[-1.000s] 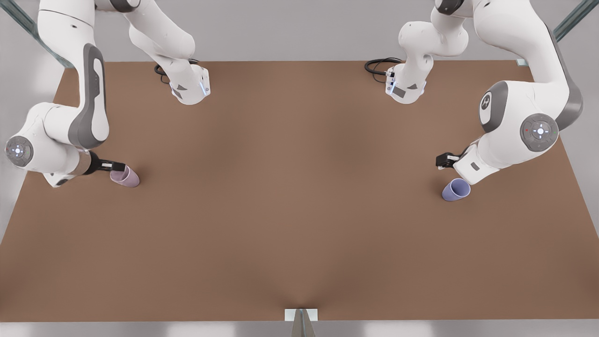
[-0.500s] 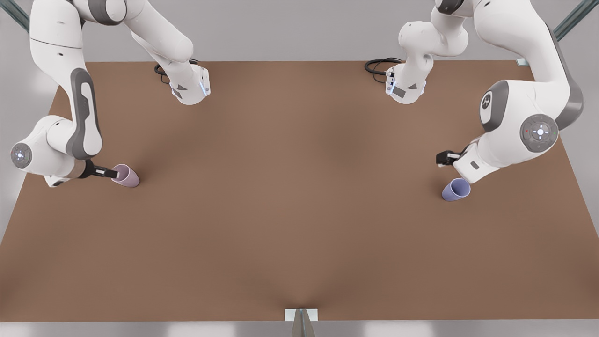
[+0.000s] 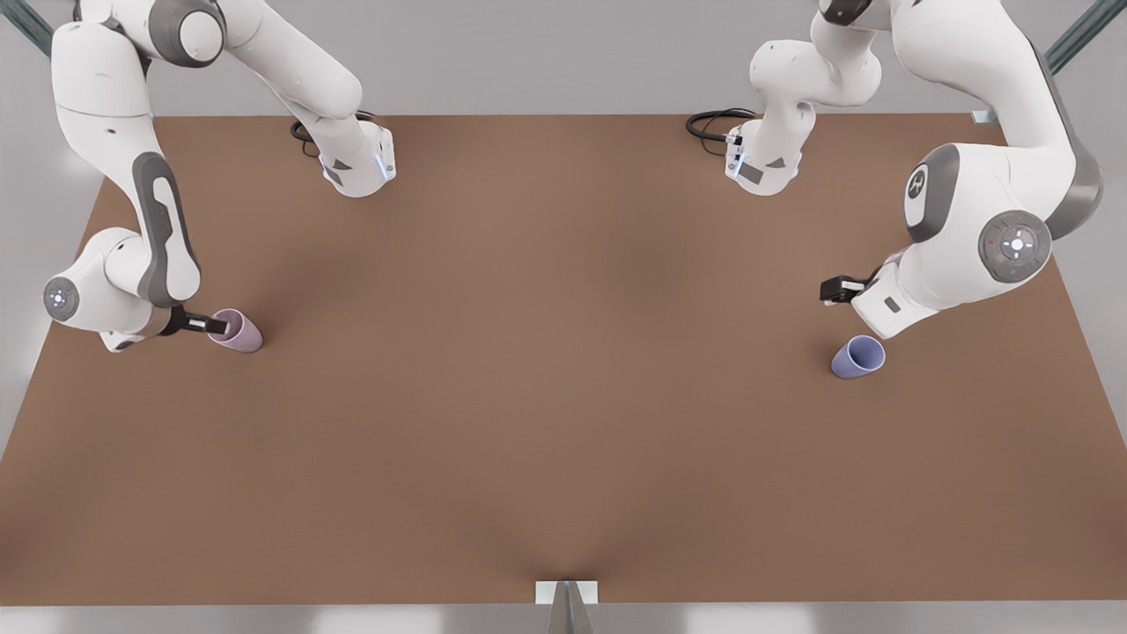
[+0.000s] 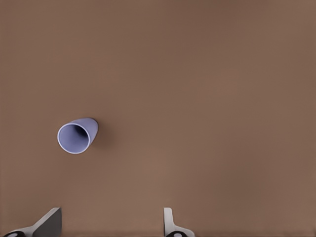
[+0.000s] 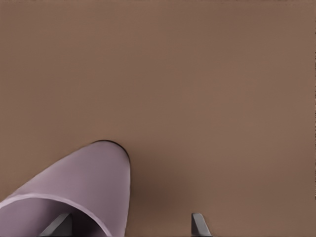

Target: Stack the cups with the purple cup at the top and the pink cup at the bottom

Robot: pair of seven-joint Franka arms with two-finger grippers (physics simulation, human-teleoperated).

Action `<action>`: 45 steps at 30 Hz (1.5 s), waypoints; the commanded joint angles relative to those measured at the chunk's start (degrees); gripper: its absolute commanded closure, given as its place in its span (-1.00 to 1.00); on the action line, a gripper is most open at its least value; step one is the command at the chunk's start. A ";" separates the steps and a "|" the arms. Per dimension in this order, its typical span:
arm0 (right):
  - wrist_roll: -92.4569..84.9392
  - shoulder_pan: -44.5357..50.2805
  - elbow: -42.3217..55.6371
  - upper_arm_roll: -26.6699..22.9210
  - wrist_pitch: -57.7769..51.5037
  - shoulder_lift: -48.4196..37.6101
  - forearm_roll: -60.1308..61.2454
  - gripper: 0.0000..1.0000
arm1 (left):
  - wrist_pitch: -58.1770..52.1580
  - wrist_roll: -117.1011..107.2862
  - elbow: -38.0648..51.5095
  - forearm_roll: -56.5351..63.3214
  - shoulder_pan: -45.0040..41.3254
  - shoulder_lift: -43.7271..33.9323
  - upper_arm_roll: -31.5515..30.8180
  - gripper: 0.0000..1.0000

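**Right gripper straddles the pink cup's rim; left gripper waits above the purple cup**

Right gripper (image 3: 214,328), on the arm at the front view's left, sits low at the pink cup (image 3: 239,331). In the right wrist view its fingers (image 5: 199,223) are spread apart: one fingertip lies inside the cup's mouth, the other outside the wall, so the wall of the pink cup (image 5: 84,190) runs between them. Whether either pad touches the wall cannot be told. The cup stands upright on the brown table (image 3: 563,396), near the table's edge at the front view's left.

Left gripper (image 3: 835,290), on the arm at the front view's right, hangs above the table near the purple cup (image 3: 858,357) and apart from it. In the left wrist view its fingers (image 4: 170,224) are spread wide with bare table between them, and the purple cup (image 4: 76,136) stands upright off to one side, mouth open to the camera.

The two cups are well apart, at opposite sides of the table. No writing or label can be read on cups or table.
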 commanded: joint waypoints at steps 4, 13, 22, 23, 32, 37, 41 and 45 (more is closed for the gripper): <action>-3.13 0.08 0.73 0.01 2.60 1.44 -0.28 -0.17 | -0.46 -0.45 -0.26 0.05 0.01 -0.07 -0.52 -1.00; -3.04 0.17 0.73 0.27 -0.04 0.65 -0.11 0.15 | -0.73 0.08 -0.26 0.22 0.01 0.02 -0.43 -1.00; -6.38 -0.09 0.29 0.45 -1.18 0.83 0.60 0.52 | -0.73 0.08 -0.35 0.31 0.01 0.20 -0.43 -1.00; -6.47 -0.09 0.29 0.45 -1.27 0.74 2.35 0.57 | -0.73 0.08 -0.35 0.31 0.01 0.20 -0.52 -1.00; -2.95 0.87 11.01 7.47 -5.14 -0.66 10.88 0.57 | -0.73 0.08 -0.44 0.31 0.01 0.37 -0.43 -1.00; 13.92 7.28 24.01 18.29 -19.10 -2.42 6.84 0.57 | -0.64 0.08 -0.35 0.49 0.01 0.37 -0.43 -1.00; 35.62 23.45 40.62 18.20 -30.89 2.49 2.97 0.57 | -0.73 0.08 -0.52 0.49 0.01 0.64 -0.43 -1.00; 51.87 38.56 62.23 17.41 -36.52 15.40 0.78 0.57 | -0.82 0.08 -0.52 0.49 0.01 0.64 -0.43 -1.00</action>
